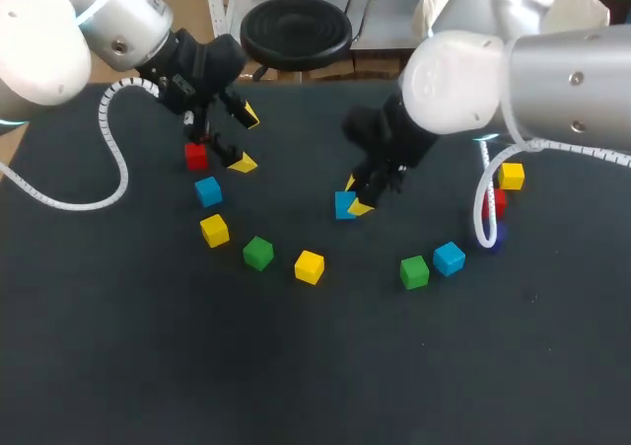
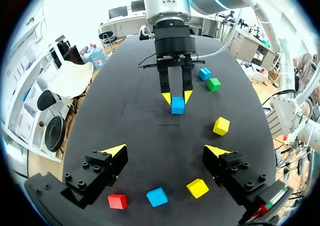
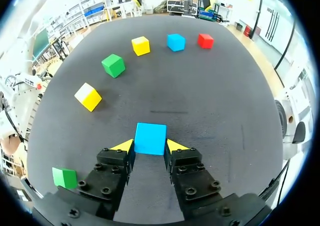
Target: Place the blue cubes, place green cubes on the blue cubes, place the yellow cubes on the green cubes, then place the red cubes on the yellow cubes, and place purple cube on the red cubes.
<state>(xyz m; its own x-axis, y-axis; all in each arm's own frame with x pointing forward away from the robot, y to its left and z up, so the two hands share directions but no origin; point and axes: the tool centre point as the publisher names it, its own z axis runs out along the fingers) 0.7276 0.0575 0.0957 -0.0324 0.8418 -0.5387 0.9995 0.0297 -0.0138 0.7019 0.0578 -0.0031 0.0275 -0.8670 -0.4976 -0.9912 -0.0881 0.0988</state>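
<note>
No cube sits on another yet. Our right jaws clamp a blue cube (image 3: 150, 138) on the bench (image 1: 315, 366); our left jaws stand apart, well away from it.

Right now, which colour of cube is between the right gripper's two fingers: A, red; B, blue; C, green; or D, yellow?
B: in the right wrist view, the right gripper touches a blue cube from both sides.
</note>
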